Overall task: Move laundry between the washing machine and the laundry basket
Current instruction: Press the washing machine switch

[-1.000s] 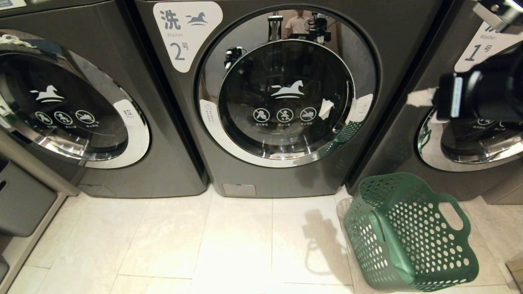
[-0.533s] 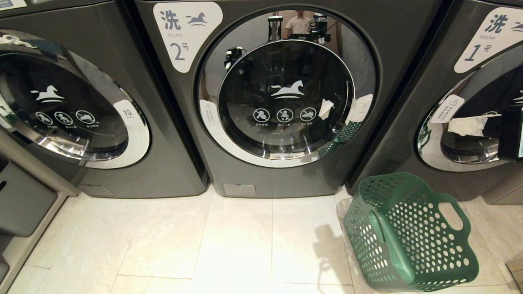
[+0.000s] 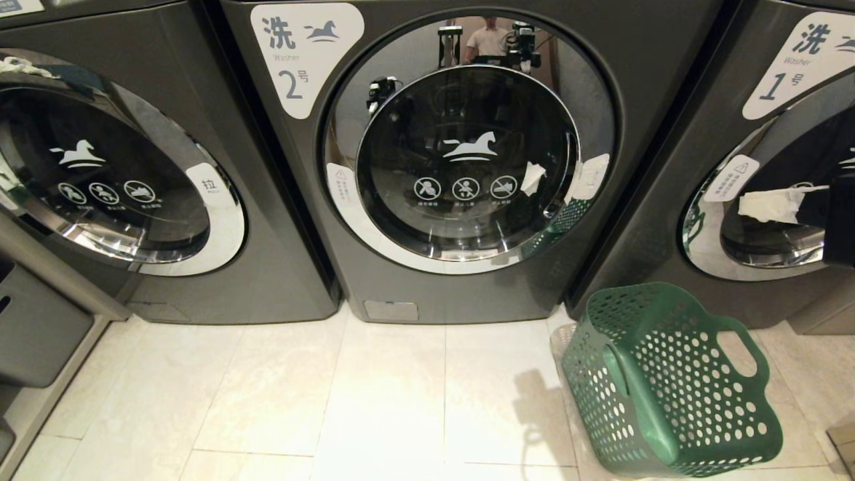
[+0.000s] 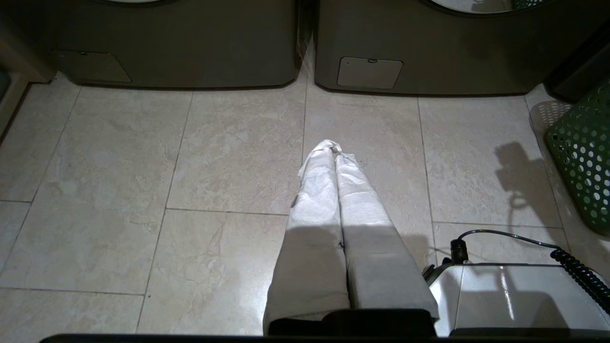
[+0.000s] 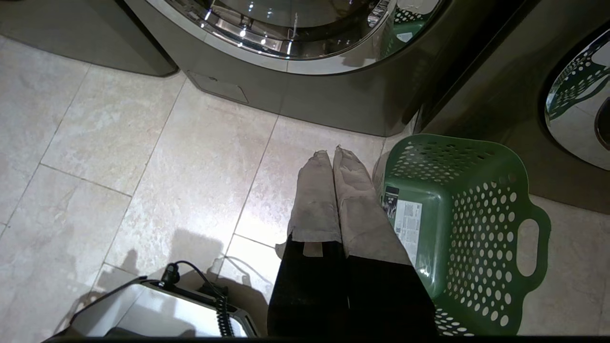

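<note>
The washing machine (image 3: 634,100), marked 2, stands in the middle with its round glass door (image 3: 467,160) shut. The dark green laundry basket (image 3: 674,387) sits tilted on the floor to its lower right, and the right wrist view shows the basket (image 5: 476,214) holding only a printed label. The laundry is out of view. My right gripper (image 3: 751,204) shows at the right edge in front of the machine marked 1. It is shut and holds nothing, and hangs just beside the basket's rim as the right gripper (image 5: 332,155). My left gripper (image 4: 331,148) is shut and empty over the tiles.
Like machines flank it: one marked 1 (image 3: 795,67) on the right, another (image 3: 120,174) on the left. A grey cabinet (image 3: 33,321) stands at far left. My white base (image 4: 514,295) with its coiled cable lies below. A person is reflected in the door rim (image 3: 487,40).
My right arm, large at the upper right a second ago, has moved sideways to the right edge; only its wrapped fingers remain in view. Nothing else moved.
</note>
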Robot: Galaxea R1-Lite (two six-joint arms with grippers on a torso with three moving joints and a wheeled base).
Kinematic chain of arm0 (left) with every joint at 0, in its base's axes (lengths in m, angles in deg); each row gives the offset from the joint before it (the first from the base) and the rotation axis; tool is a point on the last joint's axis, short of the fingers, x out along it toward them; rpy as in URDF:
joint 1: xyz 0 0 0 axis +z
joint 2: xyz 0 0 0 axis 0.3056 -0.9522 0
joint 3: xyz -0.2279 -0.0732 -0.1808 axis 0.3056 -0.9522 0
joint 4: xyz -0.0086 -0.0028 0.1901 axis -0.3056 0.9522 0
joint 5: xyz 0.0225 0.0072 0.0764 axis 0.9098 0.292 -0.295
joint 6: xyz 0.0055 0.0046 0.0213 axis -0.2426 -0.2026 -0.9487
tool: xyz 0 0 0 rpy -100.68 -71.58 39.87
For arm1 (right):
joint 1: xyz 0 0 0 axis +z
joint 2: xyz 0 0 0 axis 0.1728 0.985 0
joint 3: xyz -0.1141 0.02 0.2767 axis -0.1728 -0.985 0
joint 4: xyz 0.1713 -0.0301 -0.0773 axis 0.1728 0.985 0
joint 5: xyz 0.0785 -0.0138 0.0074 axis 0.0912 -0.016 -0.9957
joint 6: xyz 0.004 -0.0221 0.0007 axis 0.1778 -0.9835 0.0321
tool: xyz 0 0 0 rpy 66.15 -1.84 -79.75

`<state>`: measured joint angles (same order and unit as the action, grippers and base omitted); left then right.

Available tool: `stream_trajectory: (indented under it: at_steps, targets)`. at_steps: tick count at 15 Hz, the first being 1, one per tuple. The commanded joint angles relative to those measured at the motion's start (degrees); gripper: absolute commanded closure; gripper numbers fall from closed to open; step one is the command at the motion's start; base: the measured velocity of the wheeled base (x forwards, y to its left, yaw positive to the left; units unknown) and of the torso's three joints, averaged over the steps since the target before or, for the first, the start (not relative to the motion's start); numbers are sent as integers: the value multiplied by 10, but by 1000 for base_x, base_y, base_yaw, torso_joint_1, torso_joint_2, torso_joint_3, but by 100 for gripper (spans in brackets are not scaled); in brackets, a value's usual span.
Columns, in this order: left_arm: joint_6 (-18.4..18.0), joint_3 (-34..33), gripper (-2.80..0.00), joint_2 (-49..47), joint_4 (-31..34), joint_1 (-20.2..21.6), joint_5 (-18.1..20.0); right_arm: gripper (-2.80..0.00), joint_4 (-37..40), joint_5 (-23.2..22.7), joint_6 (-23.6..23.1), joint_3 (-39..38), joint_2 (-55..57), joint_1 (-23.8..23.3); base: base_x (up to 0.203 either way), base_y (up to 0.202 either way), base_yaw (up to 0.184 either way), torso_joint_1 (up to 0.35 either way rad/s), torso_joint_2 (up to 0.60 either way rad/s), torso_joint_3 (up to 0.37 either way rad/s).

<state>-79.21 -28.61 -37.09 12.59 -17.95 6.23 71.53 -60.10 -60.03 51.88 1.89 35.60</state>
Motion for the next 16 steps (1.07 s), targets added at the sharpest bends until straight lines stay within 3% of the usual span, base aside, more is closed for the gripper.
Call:
stream_trajectory:
  at_steps: [1,6,10,16]
  targets:
    - [0,0,0,0,0,0,0,0,1,0,-5,0,3,0,0,0,0,0,0,0]
    - [0,0,0,0,0,1,0,0,-1,-4,-32,-23,-2,0,0,0,0,0,0,0]
    - [-1,1,0,0,1,1,0,0,-2,0,-96,-48,-6,0,0,0,0,0,0,0]
    - [-1,1,0,0,1,0,0,0,-11,-2,-94,-48,-5,0,0,0,0,0,0,0]
